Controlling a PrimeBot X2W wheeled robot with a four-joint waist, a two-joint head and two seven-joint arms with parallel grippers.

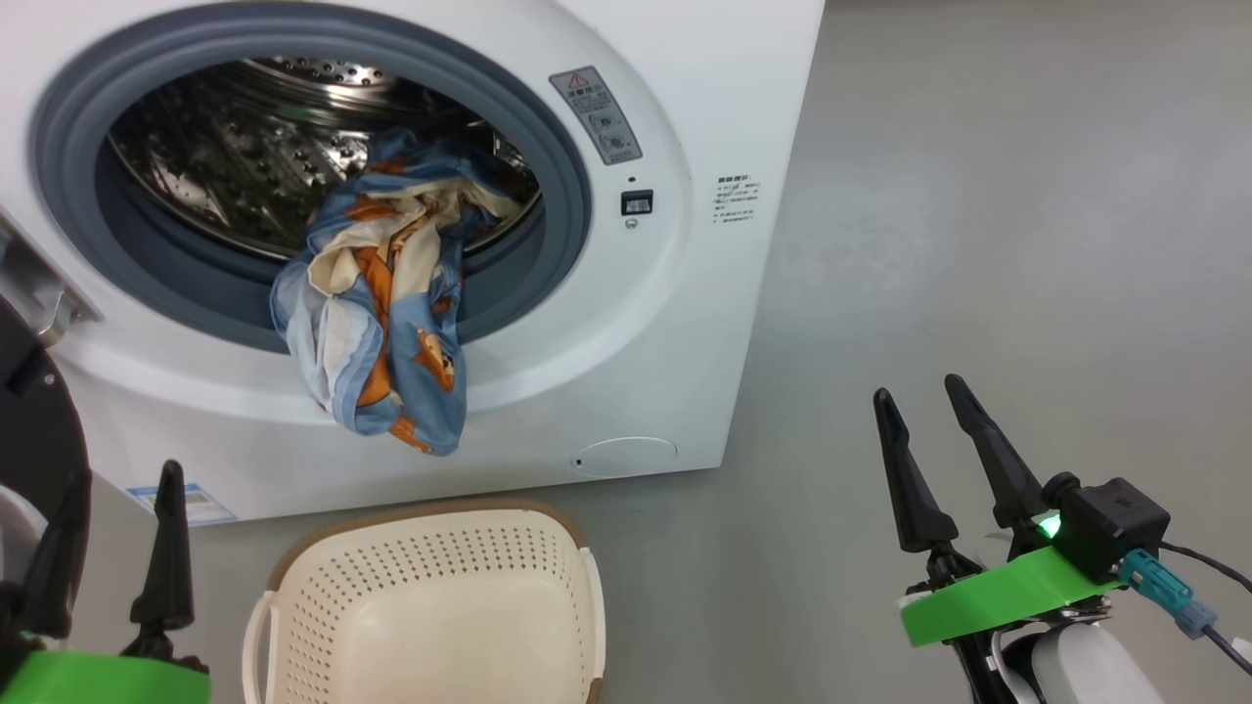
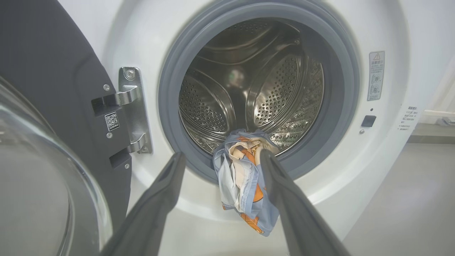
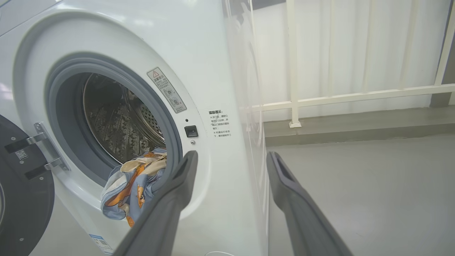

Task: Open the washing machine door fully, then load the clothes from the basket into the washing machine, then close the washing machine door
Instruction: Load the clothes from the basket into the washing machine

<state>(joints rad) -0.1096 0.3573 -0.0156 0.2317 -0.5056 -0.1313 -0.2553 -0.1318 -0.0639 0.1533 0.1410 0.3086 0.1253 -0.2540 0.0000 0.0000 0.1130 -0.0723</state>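
The white washing machine (image 1: 675,323) stands with its door (image 2: 53,117) swung open to the left on a metal hinge (image 2: 133,110). The clothes (image 1: 386,303), blue fabric with orange bears and cream parts, hang half out of the drum over the grey gasket (image 1: 548,147); they also show as the clothes (image 2: 245,181) and the clothes (image 3: 131,188). The cream basket (image 1: 440,606) sits on the floor below with nothing visible in it. My left gripper (image 1: 117,489) is open at lower left, short of the machine. My right gripper (image 1: 919,396) is open at lower right, over bare floor.
Grey floor (image 1: 978,244) stretches to the right of the machine. A white railing (image 3: 337,97) and a low step stand beyond the machine's right side. The open door's black rim (image 1: 29,420) is close beside my left gripper.
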